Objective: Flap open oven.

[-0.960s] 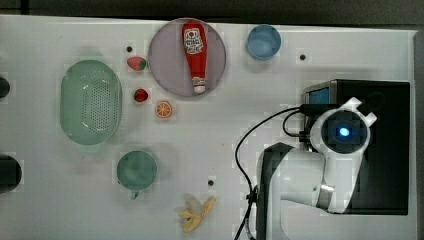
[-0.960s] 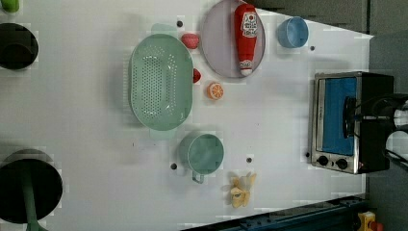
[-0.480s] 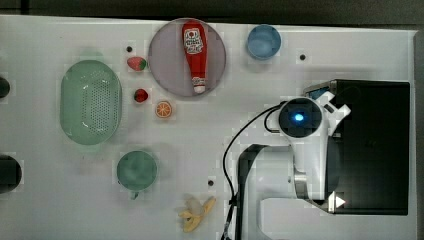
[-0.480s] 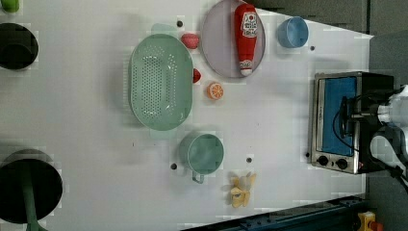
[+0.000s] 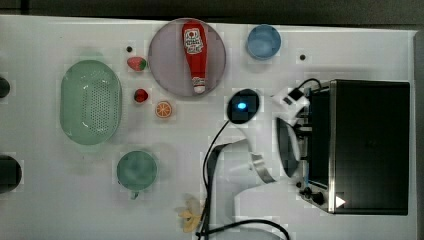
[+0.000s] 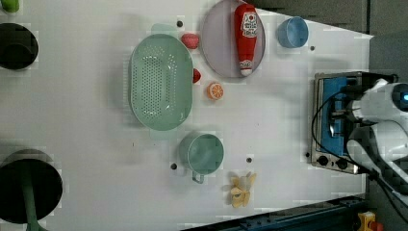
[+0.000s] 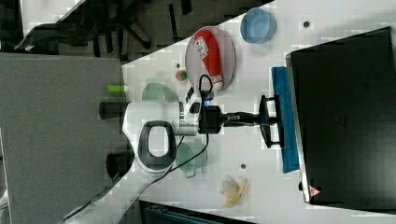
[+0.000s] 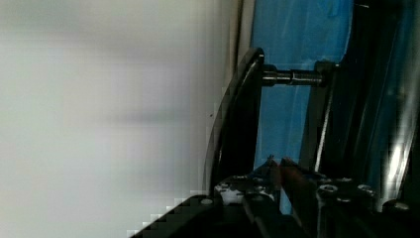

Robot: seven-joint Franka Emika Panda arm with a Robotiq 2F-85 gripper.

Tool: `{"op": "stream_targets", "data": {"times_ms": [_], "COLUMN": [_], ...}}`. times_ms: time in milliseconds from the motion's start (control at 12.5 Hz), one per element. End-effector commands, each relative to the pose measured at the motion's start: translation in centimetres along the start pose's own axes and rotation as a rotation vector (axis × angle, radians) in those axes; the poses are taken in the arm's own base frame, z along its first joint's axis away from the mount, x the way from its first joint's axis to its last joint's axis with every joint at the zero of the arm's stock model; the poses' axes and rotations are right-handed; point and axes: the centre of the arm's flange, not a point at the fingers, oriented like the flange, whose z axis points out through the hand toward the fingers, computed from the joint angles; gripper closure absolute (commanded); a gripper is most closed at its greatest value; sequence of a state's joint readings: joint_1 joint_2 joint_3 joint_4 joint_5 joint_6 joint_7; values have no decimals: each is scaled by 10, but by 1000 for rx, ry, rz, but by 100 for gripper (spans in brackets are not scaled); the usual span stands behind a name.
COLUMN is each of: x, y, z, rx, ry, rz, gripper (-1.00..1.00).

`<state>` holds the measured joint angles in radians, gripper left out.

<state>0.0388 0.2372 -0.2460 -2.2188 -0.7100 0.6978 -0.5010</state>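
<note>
I have the jaws (image 7: pixel 264 117) at the oven's bar handle (image 7: pixel 272 120), but I cannot tell whether they are clenched on it. Just beyond the jaws sits the blue glass door (image 7: pixel 285 122), then the oven (image 7: pixel 345 116) body on the worktop (image 7: pixel 261 186). If my grip is shallow, pulling could slip off the bar or drag the whole oven.

top view: you look straight down on the white table (image 5: pixel 60 200).
left view, right view: overhead too, sharing it.
wrist view: close against the blue-tinted glass oven door (image 8: pixel 297 44).
</note>
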Motion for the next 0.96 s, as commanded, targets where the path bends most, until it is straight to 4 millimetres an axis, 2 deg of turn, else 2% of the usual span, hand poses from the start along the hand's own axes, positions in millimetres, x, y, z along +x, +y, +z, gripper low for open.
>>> {"op": "stream_targets", "data": {"times_ms": [80,640,800,960], "x": [6,11,16,24], "y": [-59,-152,-167,-172], "z": [6,51,63,59], "rx": [-81,-167,-176,-167], "ry": [-9,-37,-34,-14], "rz": [39,2,69,98], "gripper": [65,65,65,65]}}
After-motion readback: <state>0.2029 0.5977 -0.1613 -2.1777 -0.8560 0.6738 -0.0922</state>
